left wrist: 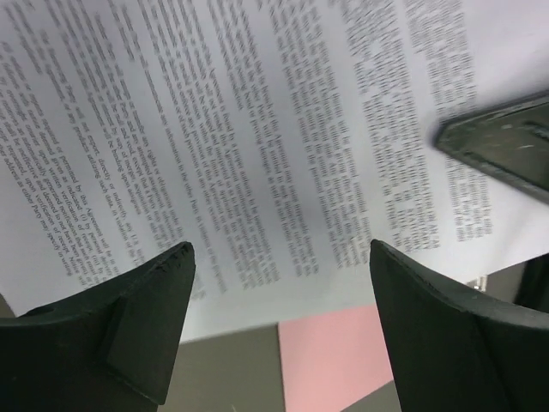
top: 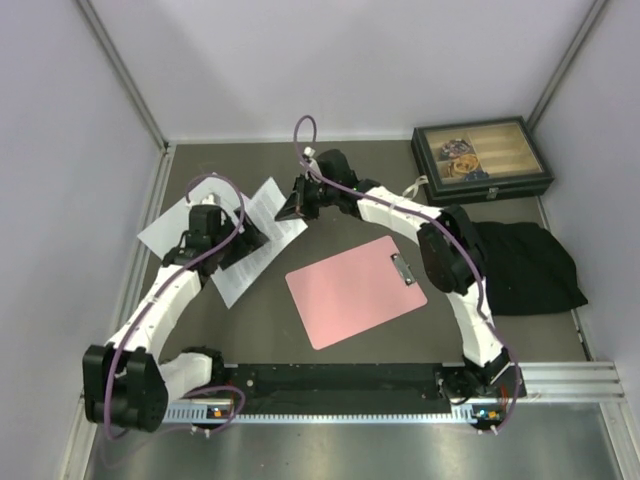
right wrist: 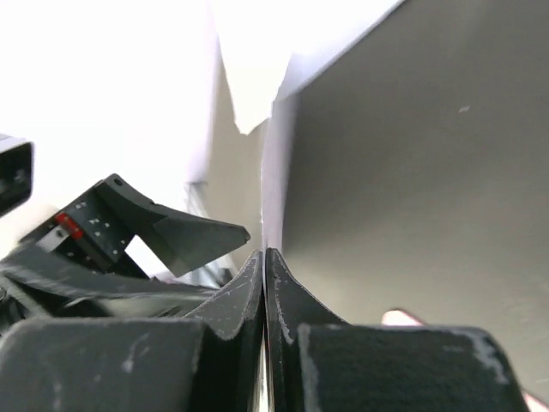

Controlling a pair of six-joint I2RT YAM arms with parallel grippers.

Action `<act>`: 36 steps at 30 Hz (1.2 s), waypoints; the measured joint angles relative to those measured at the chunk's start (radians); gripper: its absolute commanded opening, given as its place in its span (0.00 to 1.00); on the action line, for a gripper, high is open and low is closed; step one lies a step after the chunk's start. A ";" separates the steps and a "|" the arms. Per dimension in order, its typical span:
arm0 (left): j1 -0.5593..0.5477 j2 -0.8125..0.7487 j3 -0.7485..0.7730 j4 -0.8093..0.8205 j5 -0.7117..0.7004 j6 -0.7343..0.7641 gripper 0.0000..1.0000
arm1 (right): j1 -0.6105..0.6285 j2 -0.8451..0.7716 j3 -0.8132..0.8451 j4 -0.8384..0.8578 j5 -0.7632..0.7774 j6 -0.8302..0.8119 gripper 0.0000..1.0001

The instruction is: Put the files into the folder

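The densely printed sheet (top: 268, 205) lies at the left of the table and fills the left wrist view (left wrist: 257, 129). The other white sheet (top: 163, 232) lies partly under it, further left. My right gripper (top: 293, 208) is shut on the printed sheet's right edge, which shows edge-on between its jaws (right wrist: 276, 189). My left gripper (top: 248, 240) is open and empty, hovering over the same sheet (left wrist: 279, 249). The pink folder (top: 355, 290) lies flat in the middle, its metal clip (top: 403, 268) at the right end. Its corner shows below the sheet (left wrist: 334, 360).
A dark box with a glass lid (top: 480, 160) stands at the back right. A black cloth (top: 525, 265) lies at the right, beside the right arm. Grey walls close in the left and right sides.
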 measured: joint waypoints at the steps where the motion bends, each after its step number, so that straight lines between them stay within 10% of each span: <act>1: 0.000 -0.016 0.017 -0.001 0.008 0.004 0.88 | -0.002 -0.022 -0.026 0.028 0.001 0.035 0.00; 9: -0.023 -0.026 0.051 0.003 0.143 0.028 0.88 | -0.040 -0.246 -0.370 0.074 -0.001 0.019 0.00; 17: -0.299 0.160 0.037 0.129 0.163 -0.023 0.84 | -0.114 -0.483 -0.771 -0.033 0.115 -0.214 0.00; 30: -0.508 0.499 0.108 0.309 0.111 -0.135 0.80 | -0.135 -0.664 -1.003 -0.067 0.391 -0.254 0.00; 36: -0.513 0.542 0.143 0.335 0.102 -0.148 0.79 | -0.135 -0.724 -1.014 -0.114 0.454 -0.273 0.65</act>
